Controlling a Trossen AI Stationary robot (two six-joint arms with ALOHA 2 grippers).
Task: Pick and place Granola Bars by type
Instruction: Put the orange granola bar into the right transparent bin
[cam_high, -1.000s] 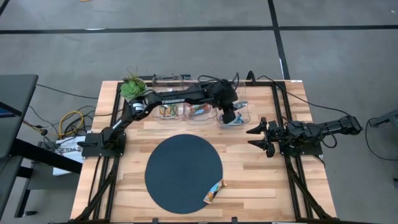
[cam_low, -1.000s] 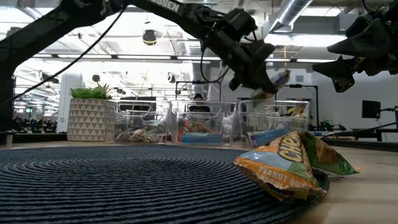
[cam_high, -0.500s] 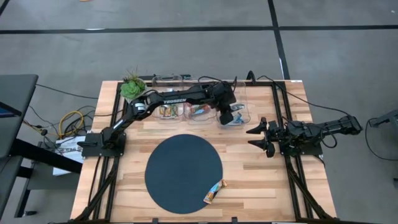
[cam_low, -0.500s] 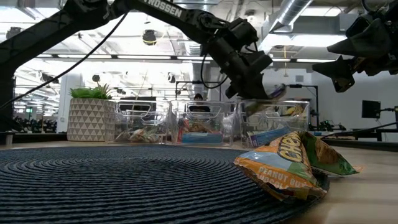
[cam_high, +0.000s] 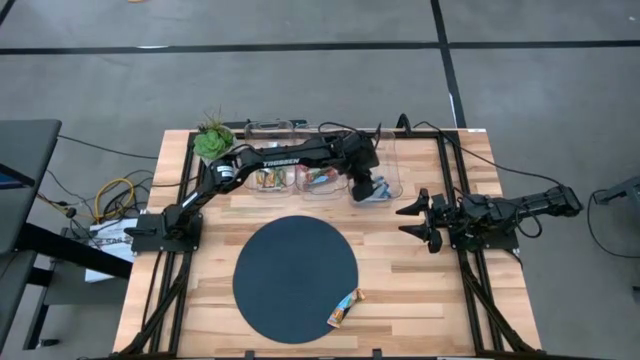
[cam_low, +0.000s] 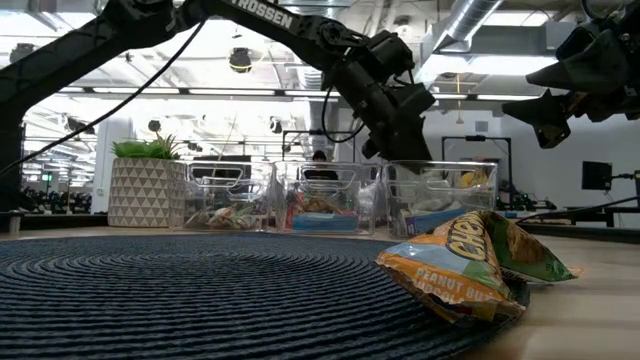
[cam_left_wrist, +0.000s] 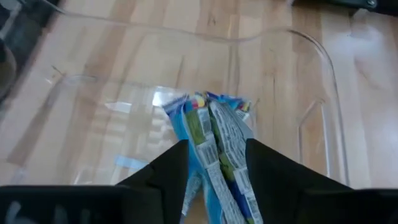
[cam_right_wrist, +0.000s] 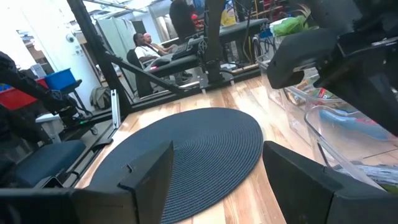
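My left gripper (cam_high: 368, 189) hangs open over the rightmost of three clear bins (cam_high: 380, 180) at the table's far side. In the left wrist view its fingers (cam_left_wrist: 169, 167) stand apart, and blue-and-silver granola bars (cam_left_wrist: 214, 138) lie in the bin beneath the gap (cam_left_wrist: 214, 152). The other two bins (cam_high: 268, 178) (cam_high: 320, 178) hold more bars. One tan and orange bar (cam_high: 345, 308) (cam_low: 470, 262) lies half on the near right rim of the round dark mat (cam_high: 295, 278). My right gripper (cam_high: 414, 219) (cam_right_wrist: 217, 168) waits open at the table's right side, holding nothing.
A potted plant (cam_high: 212, 140) (cam_low: 145, 185) stands at the far left corner, beside a small clear container (cam_high: 268, 127). The mat fills the table's middle. Bare wood lies right of the mat, under my right arm (cam_high: 500, 215). People sit in the room beyond (cam_right_wrist: 146, 43).
My left gripper has sunk a little toward the rightmost bin and tipped further down. It has let go of the bar that it carried. That bar no longer shows at its fingers in the low view and has dropped into the bin.
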